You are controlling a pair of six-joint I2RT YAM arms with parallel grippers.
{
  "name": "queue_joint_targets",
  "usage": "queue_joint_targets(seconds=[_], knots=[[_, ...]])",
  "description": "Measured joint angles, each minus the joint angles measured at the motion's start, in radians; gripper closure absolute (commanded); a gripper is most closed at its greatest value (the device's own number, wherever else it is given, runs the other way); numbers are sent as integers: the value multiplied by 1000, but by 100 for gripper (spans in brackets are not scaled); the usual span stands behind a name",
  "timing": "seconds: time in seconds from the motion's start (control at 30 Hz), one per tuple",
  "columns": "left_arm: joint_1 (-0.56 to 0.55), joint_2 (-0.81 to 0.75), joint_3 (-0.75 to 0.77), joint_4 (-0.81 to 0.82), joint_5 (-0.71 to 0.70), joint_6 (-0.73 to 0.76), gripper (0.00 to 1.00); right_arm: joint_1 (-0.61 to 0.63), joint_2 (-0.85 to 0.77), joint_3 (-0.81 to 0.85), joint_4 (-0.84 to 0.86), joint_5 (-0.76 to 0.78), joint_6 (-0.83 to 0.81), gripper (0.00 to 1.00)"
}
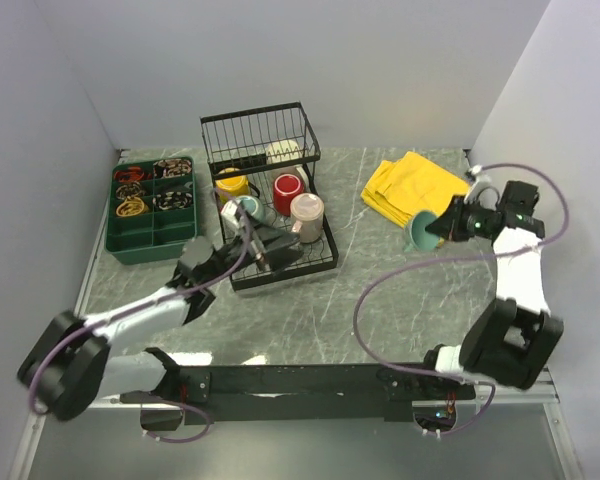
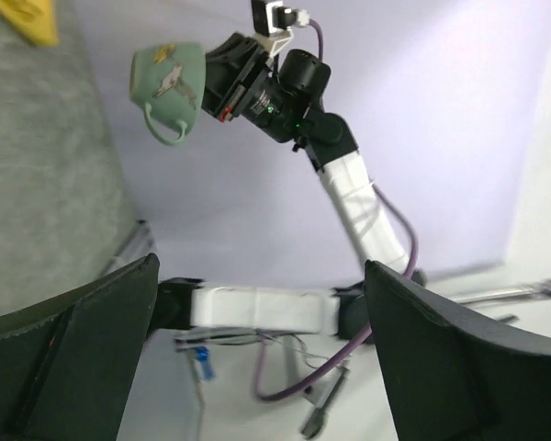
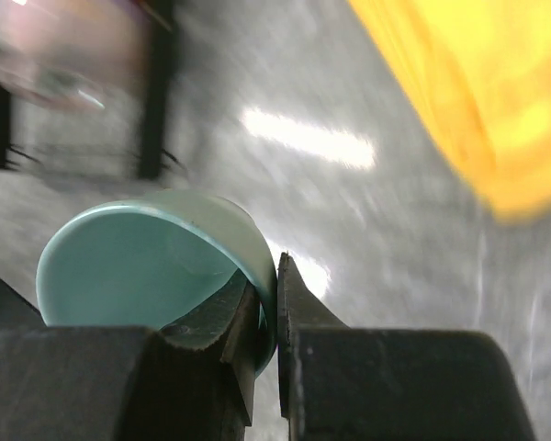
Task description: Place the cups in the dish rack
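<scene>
Gripping a teal cup [image 1: 417, 233] by its rim, the right gripper [image 1: 436, 226] holds it aloft near the right edge of the table [image 1: 310, 320].
Beside the dish rack [image 1: 300, 273], the left gripper [image 1: 208, 283] gapes wide.

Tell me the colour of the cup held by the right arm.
The cup is teal, clearest in the right wrist view.

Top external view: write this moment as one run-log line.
right gripper: shut on teal cup, held off table near yellow cloth | left gripper: open, empty | dish rack: five cups inside
</scene>
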Motion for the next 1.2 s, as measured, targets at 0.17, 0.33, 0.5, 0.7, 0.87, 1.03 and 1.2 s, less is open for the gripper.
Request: queue_joint_targets(seconds=[0.17,0.33,0.5,0.7,0.87,1.03,1.2], knots=[[-23,206,201,186,118,-111,6,7,-201,11,262,-237,174,100],[-51,315,373,305,220,-161,10,61,-294,63,560,-389,388,100],[-77,370,440,373,266,-186,11,162,-372,19,956,-414,702,100],[-124,414,506,367,299,-185,14,397,-458,-11,1115,-337,862,100],[-150,418,539,375,323,-181,16,489,-450,-11,1227,-278,970,100],[-154,418,538,396,337,-183,16,523,-405,-40,1297,-230,1048,100],[-158,404,535,422,350,-182,16,528,-375,-46,1286,-202,1054,100]])
